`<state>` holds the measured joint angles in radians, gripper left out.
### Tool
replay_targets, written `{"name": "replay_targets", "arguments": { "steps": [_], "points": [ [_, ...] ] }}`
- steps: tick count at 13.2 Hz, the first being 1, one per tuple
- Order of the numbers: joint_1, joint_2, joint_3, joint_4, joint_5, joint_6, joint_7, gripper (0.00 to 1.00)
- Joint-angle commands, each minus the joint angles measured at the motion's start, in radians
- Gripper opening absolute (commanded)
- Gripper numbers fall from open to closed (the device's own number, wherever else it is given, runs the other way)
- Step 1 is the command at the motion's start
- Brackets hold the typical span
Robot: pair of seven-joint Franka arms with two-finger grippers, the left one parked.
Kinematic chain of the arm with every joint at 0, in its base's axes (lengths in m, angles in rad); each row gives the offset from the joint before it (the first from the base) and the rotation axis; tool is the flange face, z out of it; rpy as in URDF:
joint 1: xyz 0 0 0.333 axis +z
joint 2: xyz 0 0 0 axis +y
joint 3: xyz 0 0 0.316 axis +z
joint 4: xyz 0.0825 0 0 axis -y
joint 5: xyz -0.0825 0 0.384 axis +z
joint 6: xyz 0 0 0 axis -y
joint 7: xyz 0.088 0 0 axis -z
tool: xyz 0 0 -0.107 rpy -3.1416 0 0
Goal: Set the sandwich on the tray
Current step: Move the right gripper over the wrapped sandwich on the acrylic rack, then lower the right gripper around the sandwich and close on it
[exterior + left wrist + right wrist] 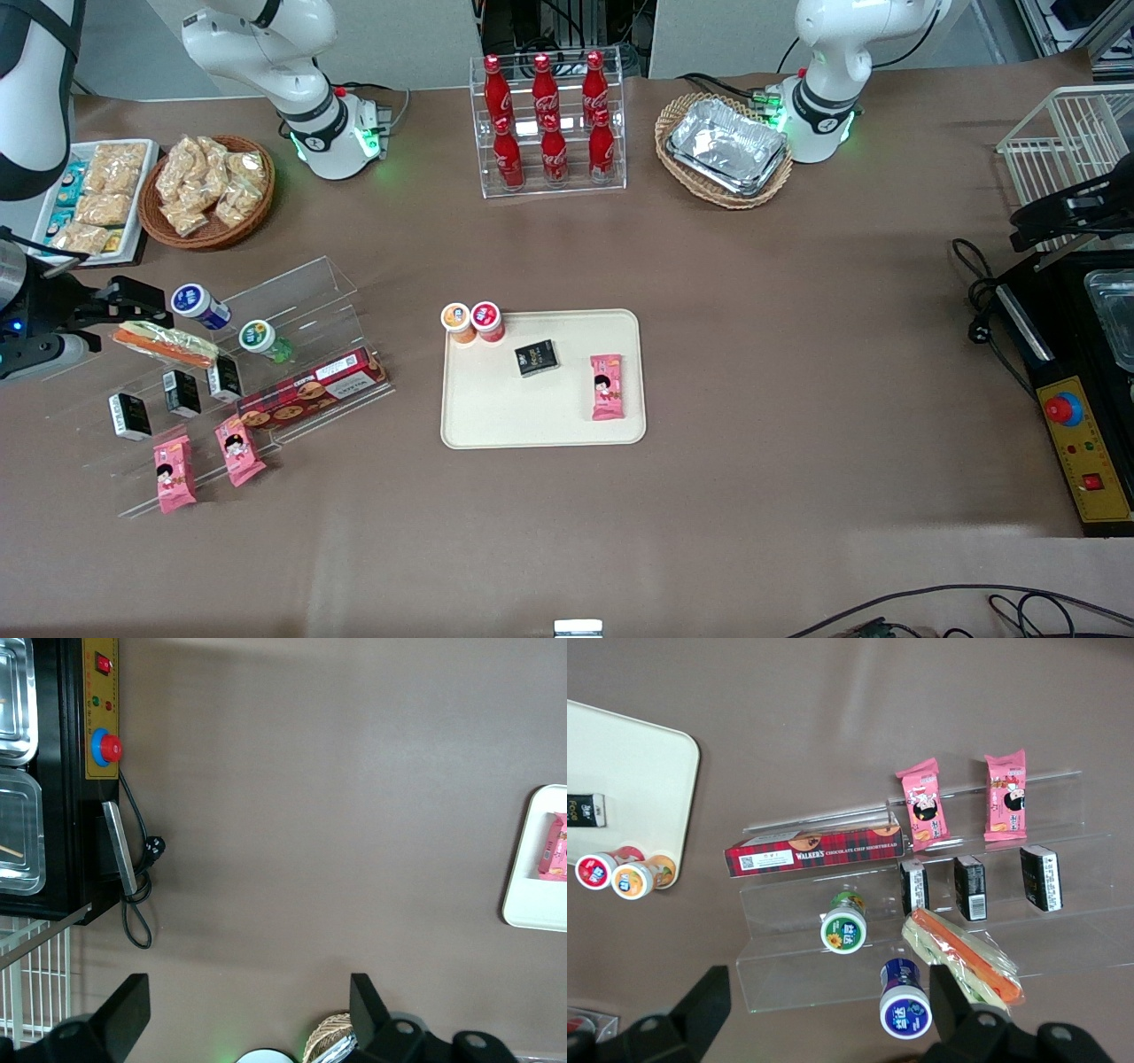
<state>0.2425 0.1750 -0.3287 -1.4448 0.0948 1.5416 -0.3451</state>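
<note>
The sandwich (166, 345), a clear-wrapped wedge with pale bread and orange and green filling, lies on the top step of a clear acrylic stand (292, 292) at the working arm's end of the table. It also shows in the right wrist view (964, 957). My right gripper (102, 315) hangs above that end of the stand, open and empty (828, 1014); one finger (961, 1014) hangs high above the sandwich's end. The cream-beige tray (540, 421) lies mid-table; it also shows in the right wrist view (629, 771).
On the tray are two small jars (472, 321), a black packet (537, 358) and a pink snack packet (607, 386). The stand holds a blue-lidded jar (904, 1010), a green-lidded jar (844, 928), a red cookie box (815, 856), black packets and pink packets. A cola bottle rack (547, 124) and baskets stand farther from the camera.
</note>
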Motion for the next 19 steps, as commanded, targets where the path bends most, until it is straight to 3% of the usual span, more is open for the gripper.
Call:
{"name": "replay_targets", "arguments": {
  "steps": [1,3,5,7,9,11,19],
  "points": [
    [-0.002,-0.025,0.003,-0.022,-0.02,-0.009,0.006,1.0],
    [-0.002,-0.031,0.003,-0.028,-0.026,-0.02,0.005,1.0],
    [-0.002,-0.035,0.005,-0.029,-0.09,-0.046,-0.008,1.0],
    [-0.003,-0.046,0.005,-0.048,-0.095,-0.043,-0.021,1.0],
    [-0.003,-0.121,0.003,-0.167,-0.106,0.029,-0.066,1.0],
    [-0.005,-0.169,0.002,-0.25,-0.125,0.095,-0.176,1.0],
    [-0.121,-0.12,0.0,-0.273,-0.124,0.172,-0.79,1.0]
  ]
}}
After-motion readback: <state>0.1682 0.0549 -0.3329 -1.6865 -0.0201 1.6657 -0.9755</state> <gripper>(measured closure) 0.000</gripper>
